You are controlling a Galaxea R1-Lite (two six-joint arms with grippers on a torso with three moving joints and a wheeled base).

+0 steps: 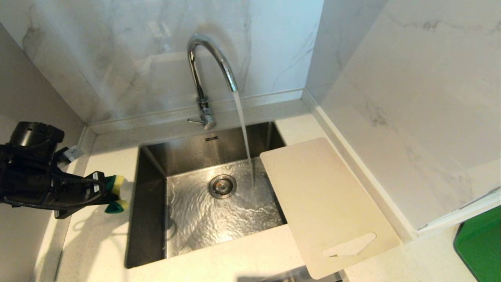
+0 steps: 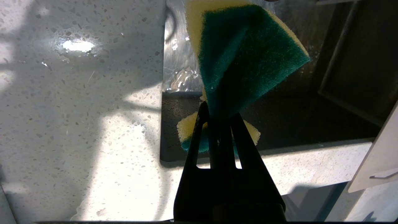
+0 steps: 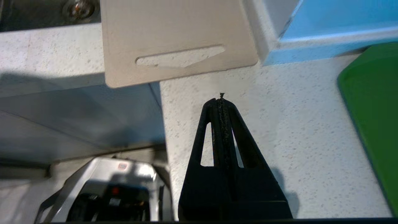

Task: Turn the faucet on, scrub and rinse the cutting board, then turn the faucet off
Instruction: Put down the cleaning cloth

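The left gripper (image 2: 219, 115) is clenched on a sponge (image 2: 245, 53) over the counter (image 1: 98, 243) at the sink's (image 1: 150, 164) left rim. The right gripper (image 3: 221, 99) is closed and empty, above the counter's front edge near the cutting board (image 1: 325, 203), which lies over the sink's right rim. The faucet (image 1: 203, 74) is running.

The faucet (image 1: 203, 78) stands behind the sink (image 1: 150, 164), with the cutting board (image 1: 325, 203) overlapping its right rim.

the chrome gooseneck faucet (image 1: 211, 70) is standing behind the sink (image 1: 152, 203), pouring a steady stream into the basin. the pale beige cutting board (image 1: 325, 203) is lying flat on the counter, one corner overhanging the sink's right edge, its slanted handle cutout nearest the robot.
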